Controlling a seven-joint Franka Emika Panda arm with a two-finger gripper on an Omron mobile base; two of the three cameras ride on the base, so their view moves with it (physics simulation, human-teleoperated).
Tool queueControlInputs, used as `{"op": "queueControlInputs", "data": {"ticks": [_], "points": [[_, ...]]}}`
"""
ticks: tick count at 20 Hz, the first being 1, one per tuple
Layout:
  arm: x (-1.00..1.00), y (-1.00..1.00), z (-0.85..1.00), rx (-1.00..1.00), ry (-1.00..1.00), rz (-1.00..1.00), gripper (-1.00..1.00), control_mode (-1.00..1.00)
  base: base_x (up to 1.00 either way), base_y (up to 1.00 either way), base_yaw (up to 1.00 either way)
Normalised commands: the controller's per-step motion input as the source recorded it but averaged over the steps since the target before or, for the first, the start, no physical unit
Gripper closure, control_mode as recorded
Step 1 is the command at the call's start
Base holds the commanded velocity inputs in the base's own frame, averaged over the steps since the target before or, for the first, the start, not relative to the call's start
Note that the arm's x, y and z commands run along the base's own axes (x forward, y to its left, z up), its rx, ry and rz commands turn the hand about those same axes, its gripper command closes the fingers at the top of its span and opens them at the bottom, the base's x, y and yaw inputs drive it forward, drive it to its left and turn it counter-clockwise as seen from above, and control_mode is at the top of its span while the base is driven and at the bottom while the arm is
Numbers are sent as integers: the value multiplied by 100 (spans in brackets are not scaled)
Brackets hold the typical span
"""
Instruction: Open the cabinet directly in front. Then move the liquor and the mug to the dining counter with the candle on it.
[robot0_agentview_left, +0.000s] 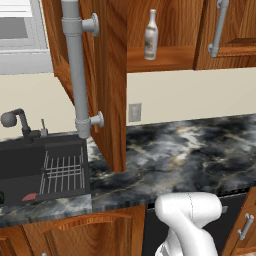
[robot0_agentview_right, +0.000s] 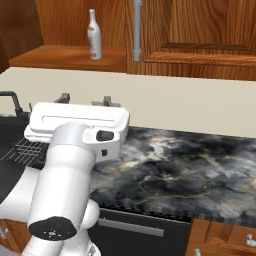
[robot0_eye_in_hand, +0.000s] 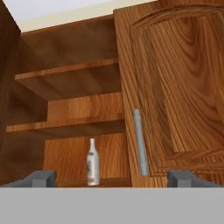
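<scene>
Liquor (robot0_eye_in_hand: 92, 162) stands upright on the cabinet's (robot0_eye_in_hand: 175, 87) bottom shelf, at twelve o'clock from the spread-jawed gripper (robot0_eye_in_hand: 111, 178), ready for grasping.

A wooden cabinet shelf (robot0_agentview_left: 165, 59) carries one slim pale liquor bottle (robot0_agentview_left: 151, 35), standing upright to the right of its middle. Below, a marbled counter (robot0_agentview_left: 190, 145) holds a sink (robot0_agentview_left: 30, 167) at its left.

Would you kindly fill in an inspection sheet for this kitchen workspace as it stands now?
Surface: marbled counter, bare beside the sink.
Job's things: cabinet, left door swung open, right door shut; liquor upright on the lowest shelf; mug nothing seen.
Clutter: small red item in the sink.
Grippers: gripper open, holding nothing, aimed at the cabinet.
Cables: nothing seen.
Surroundings: faucet, wall outlet.
</scene>
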Motion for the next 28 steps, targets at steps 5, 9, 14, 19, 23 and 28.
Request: {"op": "queueControlInputs", "data": {"ticks": [5,9,14,19,23,28], "points": [[77,0,0,0,10,0,-100,-100,0,0,0],[100,0,0,0,8,0,-100,-100,0,0,0],[88,-36,4,5,4,0,-100,-100,0,0,0],[80,-42,1,5,1,0,-100,-100,0,0,0],[87,0,4,0,21,0,-100,-100,0,0,0],[92,-18,12,3,26,0,-100,-100,0,0,0]]}}
